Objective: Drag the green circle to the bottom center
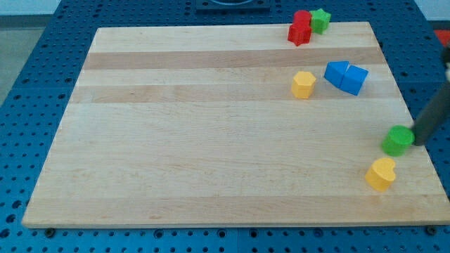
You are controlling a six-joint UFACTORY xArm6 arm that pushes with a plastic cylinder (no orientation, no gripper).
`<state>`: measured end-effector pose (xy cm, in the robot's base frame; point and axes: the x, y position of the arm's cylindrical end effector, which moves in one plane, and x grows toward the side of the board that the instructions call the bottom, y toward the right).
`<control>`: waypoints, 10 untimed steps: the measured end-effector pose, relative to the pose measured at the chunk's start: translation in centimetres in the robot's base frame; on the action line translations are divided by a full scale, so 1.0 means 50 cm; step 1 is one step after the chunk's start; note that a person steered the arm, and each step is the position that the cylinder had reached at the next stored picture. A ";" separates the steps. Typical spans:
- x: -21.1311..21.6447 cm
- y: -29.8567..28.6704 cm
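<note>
The green circle (397, 140) lies near the board's right edge, a little below mid-height. My rod comes down from the view's upper right, and my tip (416, 140) sits just to the right of the green circle, touching or almost touching it. A yellow block (380, 173), heart-like in shape, lies just below and left of the green circle.
A red block (300, 28) and a small green block (320, 20) sit together at the board's top edge. A blue block (346, 76) and a yellow hexagon-like block (304, 84) lie right of centre in the upper part. The wooden board (211, 140) rests on a blue perforated table.
</note>
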<state>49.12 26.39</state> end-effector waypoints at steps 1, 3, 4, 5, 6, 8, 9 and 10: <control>-0.005 -0.149; 0.022 -0.088; 0.062 -0.086; 0.052 -0.190; -0.009 -0.304; 0.077 -0.322; 0.083 -0.393; 0.056 -0.409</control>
<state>51.92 5.95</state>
